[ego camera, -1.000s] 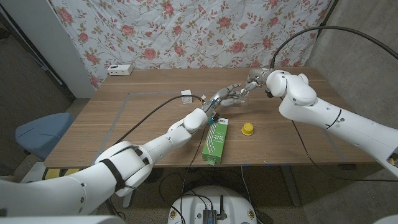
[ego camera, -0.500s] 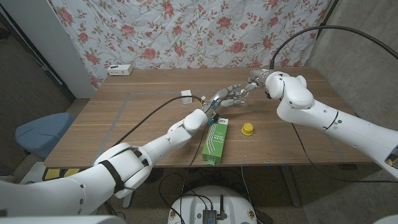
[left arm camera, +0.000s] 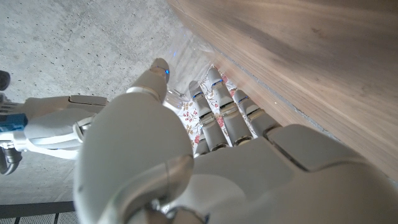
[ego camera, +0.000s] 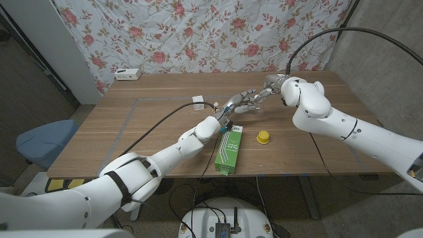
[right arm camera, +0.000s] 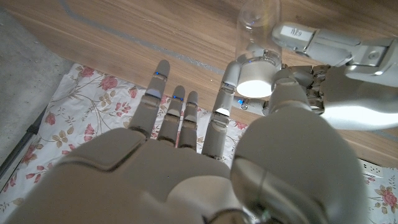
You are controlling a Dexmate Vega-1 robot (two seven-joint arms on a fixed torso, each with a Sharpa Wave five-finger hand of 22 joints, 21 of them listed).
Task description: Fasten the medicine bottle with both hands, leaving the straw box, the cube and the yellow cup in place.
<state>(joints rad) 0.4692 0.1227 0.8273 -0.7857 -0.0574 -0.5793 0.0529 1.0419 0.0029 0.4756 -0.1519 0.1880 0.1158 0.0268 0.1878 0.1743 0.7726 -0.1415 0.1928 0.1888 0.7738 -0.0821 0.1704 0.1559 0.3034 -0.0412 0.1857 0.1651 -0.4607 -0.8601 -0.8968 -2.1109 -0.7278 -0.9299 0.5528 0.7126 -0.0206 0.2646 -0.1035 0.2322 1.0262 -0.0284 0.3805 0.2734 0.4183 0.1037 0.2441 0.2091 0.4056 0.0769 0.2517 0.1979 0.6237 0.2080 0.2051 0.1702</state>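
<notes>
The clear plastic medicine bottle with white cap sits mid-table between both hands. The left hand grips its body, while the right hand pinches the cap, other fingers spread. It is probably light, smooth and slippery — hold the body firmly and turn only the cap.

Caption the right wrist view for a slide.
Both hands meet at the clear medicine bottle, right hand pinching its white cap.

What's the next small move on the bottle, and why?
Probably turn the white cap with the right hand. In the right wrist view its fingers touch the cap, while the left hand grips the clear bottle. Whether the cap is tight, I can't tell.
</notes>
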